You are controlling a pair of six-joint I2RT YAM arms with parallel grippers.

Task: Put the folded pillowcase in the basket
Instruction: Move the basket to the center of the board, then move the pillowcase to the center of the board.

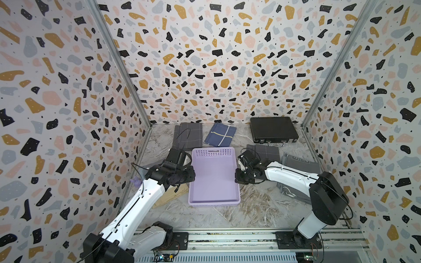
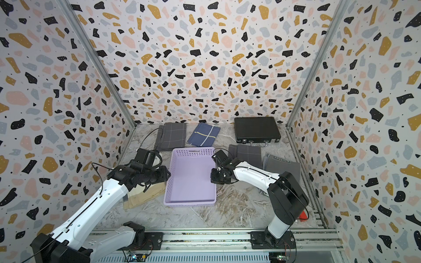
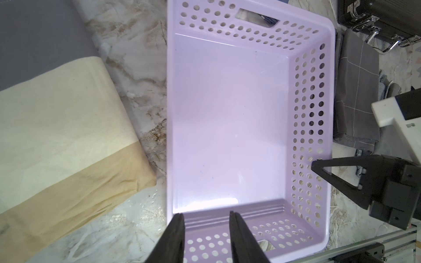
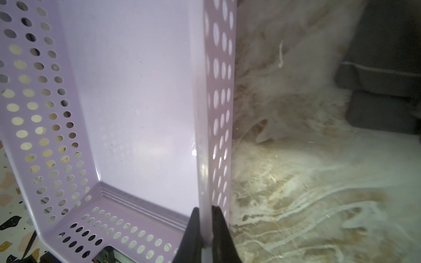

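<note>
- Closest to me, a metal rail (image 1: pixel 227 239) carries both arm bases along the near edge.
- Past it I see the table (image 1: pixel 227 216), a pale marble-look surface with brown and white veining.
- The basket (image 1: pixel 214 201) sits flat in the middle of the table in both top views. It is a shallow lavender rectangle with a smooth floor, round holes in its walls and a handle slot in each short end.
- My right gripper (image 4: pixel 205 208) is clenched on the rim of the basket's right long wall, with one jaw inside and one outside.
- My left gripper (image 3: pixel 205 214) hangs over the basket's near end with its jaws parted and nothing between them.
- A cream and tan pillowcase (image 3: pixel 68 127) lies folded on the table just left of the basket, partly under my left arm.
- To the right lie a checked grey cloth (image 1: pixel 266 152) and a grey cloth printed PASSION (image 1: pixel 303 166).
- Farther back are another checked grey cloth (image 1: pixel 189 135), a blue cloth (image 1: pixel 221 134) and a black case (image 1: pixel 273 129).
- Terrazzo-patterned walls (image 1: pixel 205 57) enclose three sides.
</note>
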